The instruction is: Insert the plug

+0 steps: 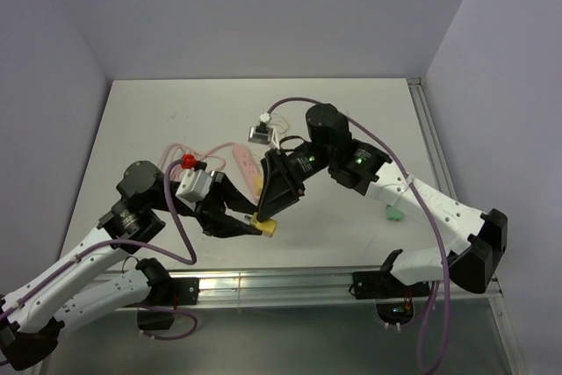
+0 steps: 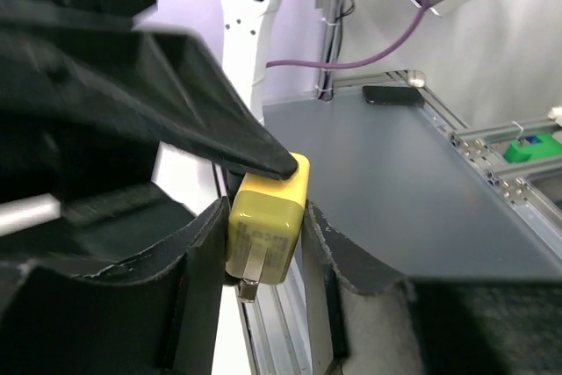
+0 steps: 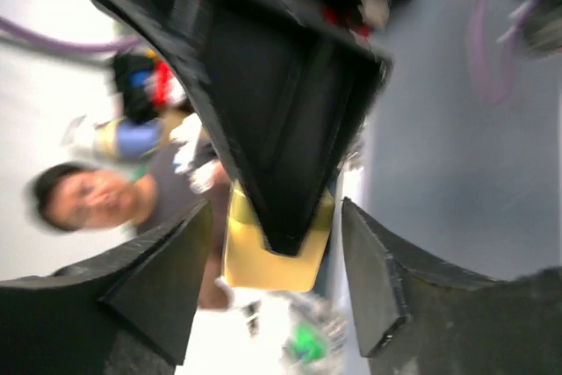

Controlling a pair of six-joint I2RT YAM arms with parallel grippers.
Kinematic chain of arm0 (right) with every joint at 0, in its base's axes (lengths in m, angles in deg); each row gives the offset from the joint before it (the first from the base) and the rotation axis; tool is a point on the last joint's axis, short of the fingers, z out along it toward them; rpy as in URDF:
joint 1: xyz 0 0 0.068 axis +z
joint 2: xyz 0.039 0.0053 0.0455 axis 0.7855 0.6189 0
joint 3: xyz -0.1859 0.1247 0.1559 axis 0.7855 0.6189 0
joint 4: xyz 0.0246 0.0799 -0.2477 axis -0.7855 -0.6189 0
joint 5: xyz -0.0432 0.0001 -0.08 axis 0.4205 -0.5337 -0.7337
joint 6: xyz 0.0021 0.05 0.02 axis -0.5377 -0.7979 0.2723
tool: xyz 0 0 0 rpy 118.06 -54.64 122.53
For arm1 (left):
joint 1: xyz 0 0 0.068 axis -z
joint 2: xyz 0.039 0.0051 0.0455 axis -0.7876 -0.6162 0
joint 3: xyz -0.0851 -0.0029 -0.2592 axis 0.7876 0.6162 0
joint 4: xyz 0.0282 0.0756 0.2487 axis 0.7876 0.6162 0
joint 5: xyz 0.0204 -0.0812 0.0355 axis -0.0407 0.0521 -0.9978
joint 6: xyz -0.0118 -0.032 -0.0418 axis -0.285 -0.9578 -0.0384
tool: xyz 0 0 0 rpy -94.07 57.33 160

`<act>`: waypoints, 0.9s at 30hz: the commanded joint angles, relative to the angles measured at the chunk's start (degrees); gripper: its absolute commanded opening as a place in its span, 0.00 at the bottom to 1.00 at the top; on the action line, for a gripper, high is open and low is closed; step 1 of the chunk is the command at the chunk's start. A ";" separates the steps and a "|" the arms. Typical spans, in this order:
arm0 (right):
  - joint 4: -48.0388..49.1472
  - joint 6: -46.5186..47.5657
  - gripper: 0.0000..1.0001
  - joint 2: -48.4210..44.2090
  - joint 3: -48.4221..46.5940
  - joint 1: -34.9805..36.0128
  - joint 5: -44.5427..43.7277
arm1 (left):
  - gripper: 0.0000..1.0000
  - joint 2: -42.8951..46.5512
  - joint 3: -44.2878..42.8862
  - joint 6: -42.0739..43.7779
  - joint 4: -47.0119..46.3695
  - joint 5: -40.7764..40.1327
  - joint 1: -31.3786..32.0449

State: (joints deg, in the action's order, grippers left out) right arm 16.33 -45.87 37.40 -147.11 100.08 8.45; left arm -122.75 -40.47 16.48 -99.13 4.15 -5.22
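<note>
Two grippers are meeting over the middle of the table's (image 1: pixel 351 129) near edge, and the plug (image 1: pixel 269 229) is hanging there between them. My left gripper (image 1: pixel 252 224) is pinching it, fingers (image 2: pixel 204 278) nearly closed on its two sides. My right gripper (image 1: pixel 263 214) is straddling it, spread a little wider than the body and, I judge, not clamping.

I am reading this as a handover. The right should be squaring up on the free faces and gripping firmly before the left lets go, with the prongs (image 2: pixel 248 274) left clear.

The left wrist view is showing those prongs and one right fingertip (image 2: pixel 263 160) touching the plug's top. The right wrist view is hiding the prongs. Only the top view is showing the strip (image 1: pixel 247 164), lying toward the table's middle.
</note>
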 commanded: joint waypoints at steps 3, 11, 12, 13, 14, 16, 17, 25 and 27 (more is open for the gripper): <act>-17.22 18.35 0.78 -1.18 -7.43 -3.66 -13.47 | 0.00 2.30 -2.19 -2.60 5.50 -9.11 0.37; -16.31 26.36 0.84 -11.87 -0.16 -4.72 -37.02 | 0.00 3.36 -4.92 -10.32 13.60 -32.20 0.28; -12.95 26.09 0.84 -14.17 2.39 -4.55 -39.21 | 0.00 3.45 -5.09 -11.30 14.13 -34.68 0.28; -10.22 25.66 0.85 -16.63 6.59 -4.55 -42.36 | 0.00 3.54 -5.18 -12.53 14.22 -36.88 0.19; -6.37 25.74 0.86 -21.44 8.37 -4.55 -45.70 | 0.00 4.06 -5.01 -14.71 14.13 -40.03 0.19; -5.19 26.00 0.88 -24.46 10.23 -4.63 -49.42 | 0.00 4.68 -4.40 -16.57 12.82 -41.11 -0.24; -4.40 26.00 0.87 -25.86 10.33 -4.89 -49.25 | 0.00 5.38 -3.70 -18.76 11.42 -43.03 -0.33; 7.89 23.20 0.64 -24.12 15.86 -4.90 -34.48 | 0.00 5.30 -0.79 -29.40 1.93 -40.87 -2.79; 9.31 23.54 0.64 -23.95 15.86 -4.90 -35.28 | 0.00 4.59 0.26 -32.22 -1.93 -38.67 -3.58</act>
State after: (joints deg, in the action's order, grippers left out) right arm 18.95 -22.02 12.83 -132.07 95.27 -28.69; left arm -117.40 -41.30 -9.42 -91.72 -37.27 -7.73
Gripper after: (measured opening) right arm 0.648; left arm 0.373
